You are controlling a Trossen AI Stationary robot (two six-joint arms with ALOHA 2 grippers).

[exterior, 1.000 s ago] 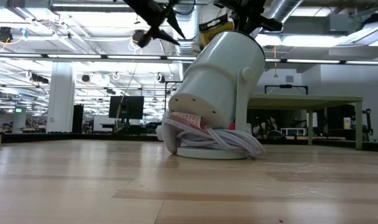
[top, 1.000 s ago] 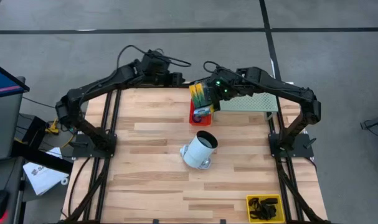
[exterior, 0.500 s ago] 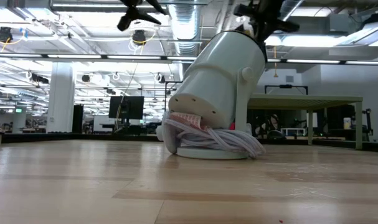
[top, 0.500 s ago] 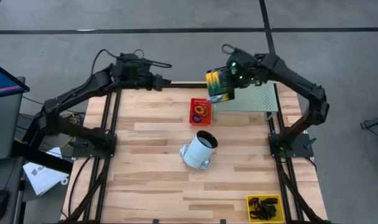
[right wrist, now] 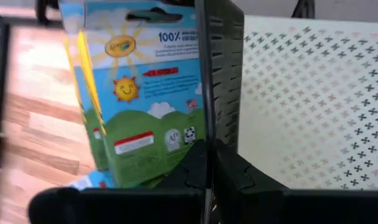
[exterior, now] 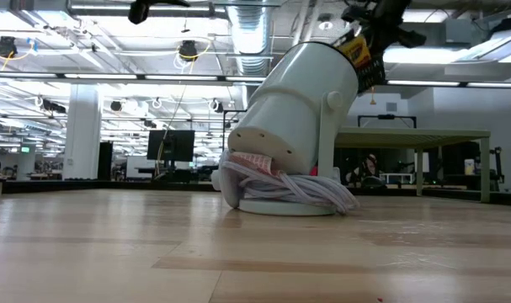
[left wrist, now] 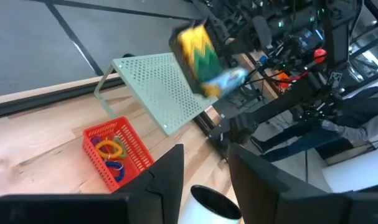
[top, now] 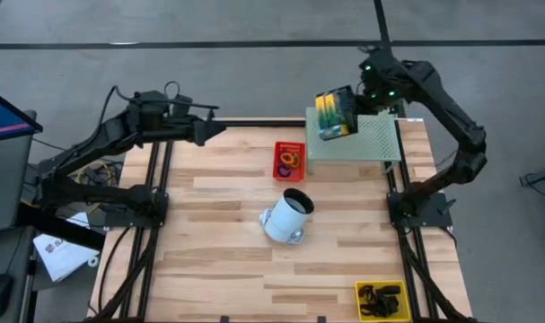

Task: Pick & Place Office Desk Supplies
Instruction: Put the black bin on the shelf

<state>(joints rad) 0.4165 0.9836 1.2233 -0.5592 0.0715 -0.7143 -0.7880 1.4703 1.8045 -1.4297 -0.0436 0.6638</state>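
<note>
High view: the right gripper (top: pixel 348 106) is clamped on the wall of a black mesh basket of crayon boxes (top: pixel 335 115), carried in the air over the far-left corner of the green perforated shelf (top: pixel 366 144). The left gripper (top: pixel 211 133) waits at the tabletop's (top: pixel 209 260) far-left edge, holding nothing. Rubber bands lie in the red basket (top: pixel 289 161); binder clips sit in the yellow tray (top: pixel 381 300), well apart.

Low view: the mesh basket hangs high behind the white cup (exterior: pixel 293 118).

Left wrist view: its fingers (left wrist: pixel 170 177) stand partly apart, empty.

Right wrist view: mesh basket pinched at one edge, shelf (right wrist: pixel 307 106) just beyond.

Judgement: sorting looks well along; this mesh basket is not yet set down
</note>
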